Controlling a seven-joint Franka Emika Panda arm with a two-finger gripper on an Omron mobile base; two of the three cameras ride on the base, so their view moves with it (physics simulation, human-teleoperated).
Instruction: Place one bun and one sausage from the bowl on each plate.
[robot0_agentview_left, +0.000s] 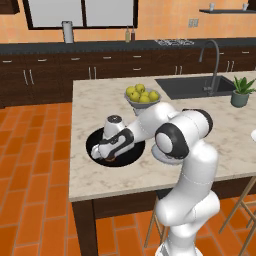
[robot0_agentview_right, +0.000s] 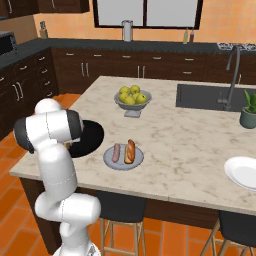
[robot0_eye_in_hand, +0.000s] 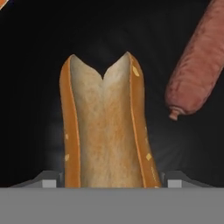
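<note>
The jaws of the gripper (robot0_eye_in_hand: 111, 183) stand spread, one on each side of the split, golden-crusted bun (robot0_eye_in_hand: 105, 127), which lies lengthwise between them in the wide black bowl (robot0_agentview_left: 95, 139); whether they press it yet I cannot tell. A pinkish-brown sausage (robot0_eye_in_hand: 197, 70) lies just off one jaw, apart from the bun. Closing too high could let the soft bun slip or crush. The pale grey plate (robot0_agentview_right: 111, 161) already carries its pair; the white plate (robot0_agentview_right: 240, 172) waits.

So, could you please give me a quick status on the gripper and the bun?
Gripper low in the black bowl, fingers either side of the bun, grip unconfirmed. Sausage lies apart. Nothing in the way.
</note>
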